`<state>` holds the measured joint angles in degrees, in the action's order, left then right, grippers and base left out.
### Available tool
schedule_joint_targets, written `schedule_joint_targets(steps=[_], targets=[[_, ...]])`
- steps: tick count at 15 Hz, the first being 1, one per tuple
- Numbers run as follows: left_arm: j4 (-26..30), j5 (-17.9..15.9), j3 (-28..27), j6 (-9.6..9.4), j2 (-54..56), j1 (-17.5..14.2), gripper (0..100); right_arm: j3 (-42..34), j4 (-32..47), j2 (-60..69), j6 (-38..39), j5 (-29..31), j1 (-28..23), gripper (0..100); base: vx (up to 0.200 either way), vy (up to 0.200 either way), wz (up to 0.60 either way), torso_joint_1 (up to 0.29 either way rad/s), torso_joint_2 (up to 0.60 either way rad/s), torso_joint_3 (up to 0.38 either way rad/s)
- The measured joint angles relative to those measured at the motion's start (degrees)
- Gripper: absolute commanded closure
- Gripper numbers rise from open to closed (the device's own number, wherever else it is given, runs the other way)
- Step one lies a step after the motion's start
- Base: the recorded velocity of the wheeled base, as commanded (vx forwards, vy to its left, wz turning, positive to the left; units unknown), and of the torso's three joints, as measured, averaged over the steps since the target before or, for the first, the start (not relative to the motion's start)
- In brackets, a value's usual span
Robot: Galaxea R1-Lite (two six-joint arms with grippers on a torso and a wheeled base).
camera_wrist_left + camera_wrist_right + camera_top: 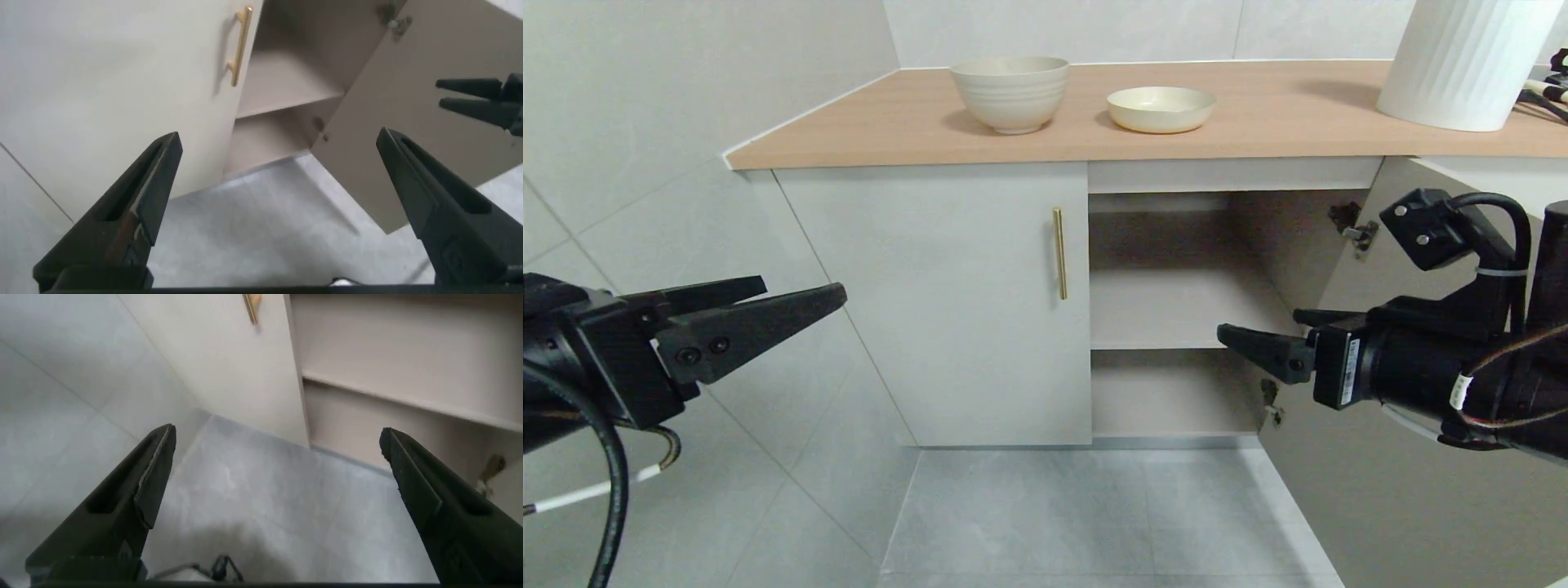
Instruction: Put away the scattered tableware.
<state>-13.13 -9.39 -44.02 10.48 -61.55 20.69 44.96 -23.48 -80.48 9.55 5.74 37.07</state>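
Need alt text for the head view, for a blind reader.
A deep bowl and a shallow dish stand apart on a wooden counter, above a cabinet whose right door is open. The left end effector and right end effector hang open in front of it, one at each side.

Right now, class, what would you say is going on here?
A robot faces a cabinet whose right door is swung open. The left gripper and right gripper are both open and hold nothing, low in front of the cabinet. A bowl and a dish sit apart on the counter above, neither put away yet.
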Motion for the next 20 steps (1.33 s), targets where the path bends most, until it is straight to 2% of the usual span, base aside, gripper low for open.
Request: schedule_joint_targets(steps=[3, 15, 20], targets=[[2.2, -0.2, -1.2, -0.11, -0.7, -0.2, 0, 1.6, 1.9, 0.1, 0.0, 0.1, -0.1, 0, 0.133, 0.0, 0.0, 0.002, 0.0, 0.002], [2.2, -0.3, -1.5, -0.12, -1.1, -0.9, 0, 1.2, 1.8, 1.1, 0.1, 0.1, -0.2, 0, 0.2, 0.0, 0.0, 0.002, 0.0, 0.004], [2.0, -0.5, -1.2, -0.06, -1.0, -0.9, 0, -0.5, -0.8, 2.7, 0.2, -0.5, -0.1, 0, 0.0, 0.0, 0.0, 0.0, 0.0, 0.0]])
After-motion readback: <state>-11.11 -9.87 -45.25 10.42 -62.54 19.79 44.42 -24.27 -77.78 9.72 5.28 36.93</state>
